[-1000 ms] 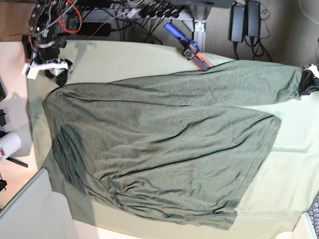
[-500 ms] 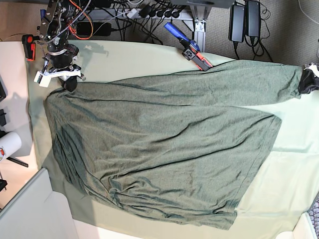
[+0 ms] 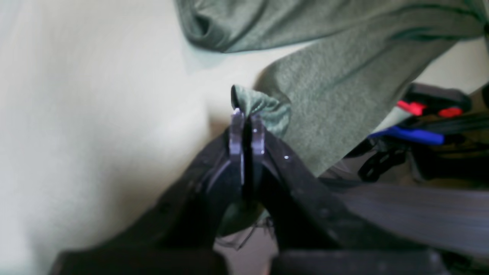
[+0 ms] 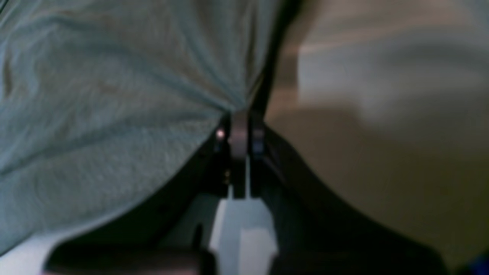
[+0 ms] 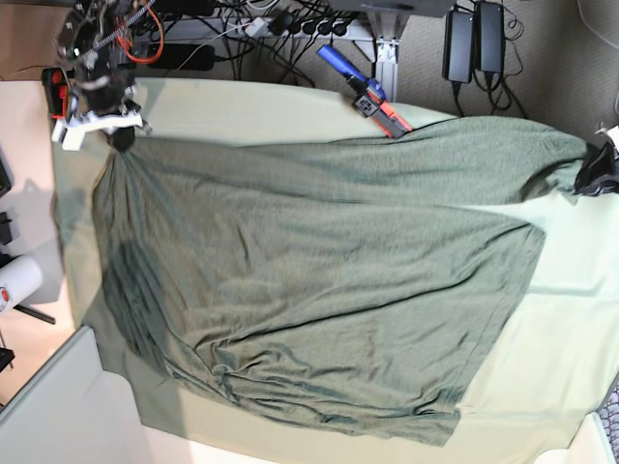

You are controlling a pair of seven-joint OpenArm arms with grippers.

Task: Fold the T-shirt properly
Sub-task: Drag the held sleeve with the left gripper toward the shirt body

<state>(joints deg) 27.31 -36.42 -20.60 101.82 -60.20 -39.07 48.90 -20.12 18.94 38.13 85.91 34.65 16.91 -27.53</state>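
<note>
The dark olive T-shirt [image 5: 319,271] lies spread and wrinkled over the pale mint table cloth [image 5: 566,319]. At the far left corner my right gripper [image 5: 121,138] is shut on the T-shirt's edge, and the fabric is pulled taut toward it. In the right wrist view the folds of the T-shirt [image 4: 114,114] converge into the shut right gripper [image 4: 240,126]. At the right edge my left gripper [image 5: 592,172] holds the other far end. The left wrist view shows the left gripper [image 3: 246,118] shut on a small bunch of the T-shirt [image 3: 344,76].
A blue and red tool [image 5: 363,89] lies at the table's back edge, touching the shirt's far side. Cables and power bricks [image 5: 474,43] hang behind the table. A white roll [image 5: 17,282] sits off the left edge, and a pale panel [image 5: 58,406] stands at the front left.
My right gripper came down on the shirt's far left corner, shut on it, then drew it back and to the left. The fabric there is now stretched. The left gripper stayed shut.
</note>
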